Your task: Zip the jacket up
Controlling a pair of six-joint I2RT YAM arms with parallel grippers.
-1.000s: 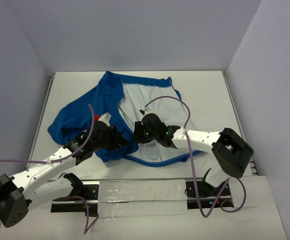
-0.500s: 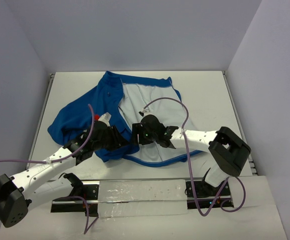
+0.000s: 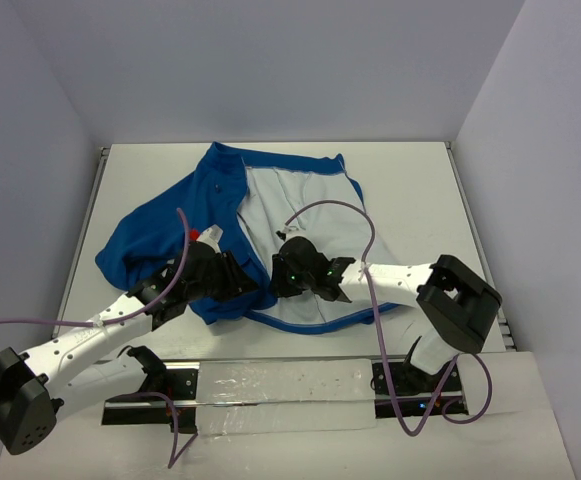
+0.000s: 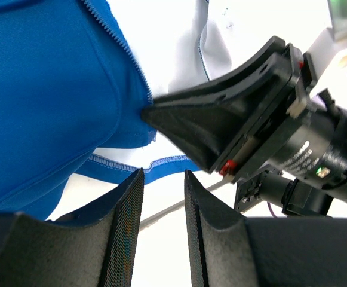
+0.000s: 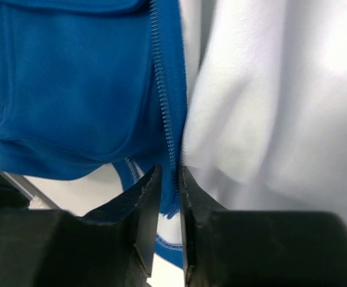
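So the jacket [image 3: 170, 235] is lying open on the counter [image 3: 420, 190], white lining [image 5: 269, 107] up. Both arms are crowded at its bottom corner, tip to tip. Makes sense to me, since that's where the two zipper halves have to meet before anything can slide up.

The right gripper [image 5: 171, 179] is narrowed to a slit. The zipper edge [image 5: 161, 89] runs straight ahead of it and drops into that slit, blue panel to one side and lining to the other. It looks like a pinch on the edge, though I wouldn't swear how firm it is.

The left gripper [image 4: 163, 191] is partly open with nothing between its fingers. I only see bare counter and the blue hem [image 4: 161, 162] just ahead of the tips, and the right gripper sits right across from it. My guess is it's waiting to grab the other zipper half.
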